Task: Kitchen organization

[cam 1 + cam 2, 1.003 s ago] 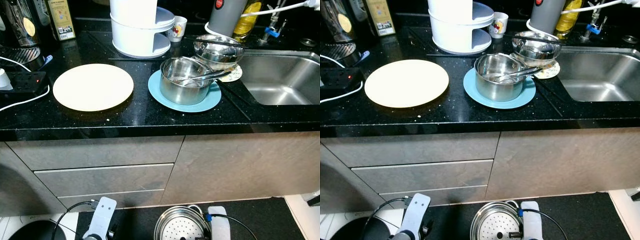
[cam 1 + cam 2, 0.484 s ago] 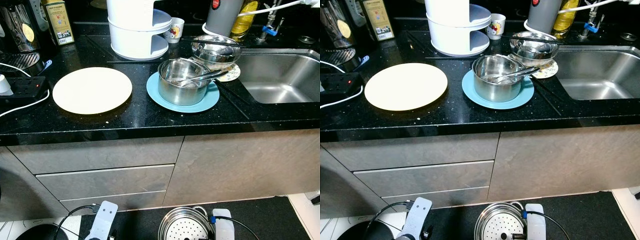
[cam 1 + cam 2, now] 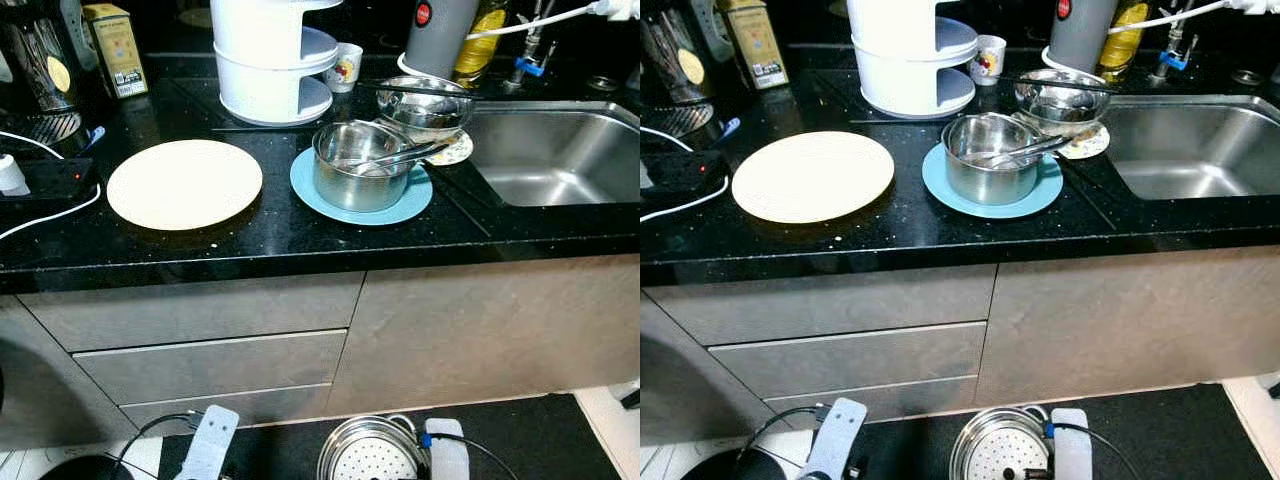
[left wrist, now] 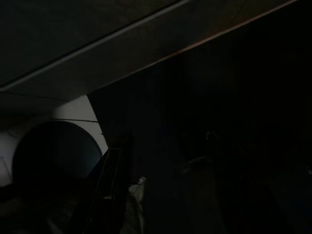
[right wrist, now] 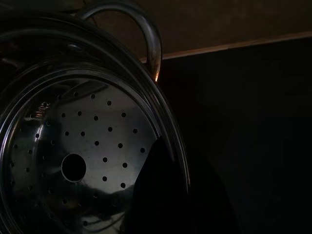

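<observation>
The counter [image 3: 300,235] holds a cream plate [image 3: 185,183], a pot [image 3: 362,165] and stacked bowls [image 3: 425,100], unsorted. My right gripper [image 5: 168,195] clamps the steamer tray [image 5: 83,156] low, undelivered. Left gripper: fingers unreadable.

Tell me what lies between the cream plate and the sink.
In the left eye view, a steel pot on a blue plate lies between the cream plate and the sink.

Black countertop [image 3: 300,225]; cream plate [image 3: 185,184], blue plate [image 3: 412,201], white rack [image 3: 270,60], perhaps power strip [image 3: 50,178]
</observation>
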Robot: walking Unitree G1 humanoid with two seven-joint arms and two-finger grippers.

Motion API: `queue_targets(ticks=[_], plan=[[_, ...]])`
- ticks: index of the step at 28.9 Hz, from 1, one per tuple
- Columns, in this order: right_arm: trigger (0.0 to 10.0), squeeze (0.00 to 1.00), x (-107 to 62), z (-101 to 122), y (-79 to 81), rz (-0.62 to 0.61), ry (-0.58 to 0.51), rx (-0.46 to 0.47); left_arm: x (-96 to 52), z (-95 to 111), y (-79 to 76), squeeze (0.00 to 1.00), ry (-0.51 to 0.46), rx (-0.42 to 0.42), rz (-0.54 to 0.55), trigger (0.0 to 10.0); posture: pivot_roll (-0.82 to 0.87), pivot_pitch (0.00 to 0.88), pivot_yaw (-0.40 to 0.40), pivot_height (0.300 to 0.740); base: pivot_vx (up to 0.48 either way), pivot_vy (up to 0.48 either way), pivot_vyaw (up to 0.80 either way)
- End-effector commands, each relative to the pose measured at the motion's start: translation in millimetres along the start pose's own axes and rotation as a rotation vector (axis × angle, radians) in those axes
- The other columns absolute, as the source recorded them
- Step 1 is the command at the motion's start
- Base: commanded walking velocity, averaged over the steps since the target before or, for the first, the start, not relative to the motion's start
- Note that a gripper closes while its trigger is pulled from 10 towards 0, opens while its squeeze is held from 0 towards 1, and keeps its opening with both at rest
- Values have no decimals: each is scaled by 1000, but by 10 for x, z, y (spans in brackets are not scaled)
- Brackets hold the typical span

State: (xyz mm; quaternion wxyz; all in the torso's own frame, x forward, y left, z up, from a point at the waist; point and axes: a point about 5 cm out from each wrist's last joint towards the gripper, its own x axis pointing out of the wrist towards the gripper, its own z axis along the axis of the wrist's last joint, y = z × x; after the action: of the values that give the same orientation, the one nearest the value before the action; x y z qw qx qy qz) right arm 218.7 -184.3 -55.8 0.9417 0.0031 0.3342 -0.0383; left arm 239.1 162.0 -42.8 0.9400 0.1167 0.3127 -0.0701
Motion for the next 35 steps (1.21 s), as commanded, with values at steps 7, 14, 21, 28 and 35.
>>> queue_targets(ticks=[7, 14, 21, 28, 35], plan=[[10000, 0, -64, -222, 24, -9, 78, 10, -32, -116, 54, 0, 42, 19, -8, 10000, -46, 189, 17, 740, 0, 0, 0], [10000, 0, -60, -206, -7, 6, 75, -40, -57, -163, 5, 0, 37, -5, -5, 10000, -54, 189, -12, 740, 0, 0, 0], [10000, 0, -58, -200, -33, 12, 77, -61, -57, -154, -18, 0, 26, -27, 1, 10000, -60, 186, -31, 740, 0, 0, 0], [10000, 0, -59, -205, -23, 19, 77, -66, -47, -133, -34, 0, 23, -33, -9, 10000, -66, 179, -33, 740, 0, 0, 0], [10000, 0, -65, -218, -16, 24, 80, -68, -44, -144, -47, 0, 38, -29, -4, 10000, -68, 173, -32, 740, 0, 0, 0]])
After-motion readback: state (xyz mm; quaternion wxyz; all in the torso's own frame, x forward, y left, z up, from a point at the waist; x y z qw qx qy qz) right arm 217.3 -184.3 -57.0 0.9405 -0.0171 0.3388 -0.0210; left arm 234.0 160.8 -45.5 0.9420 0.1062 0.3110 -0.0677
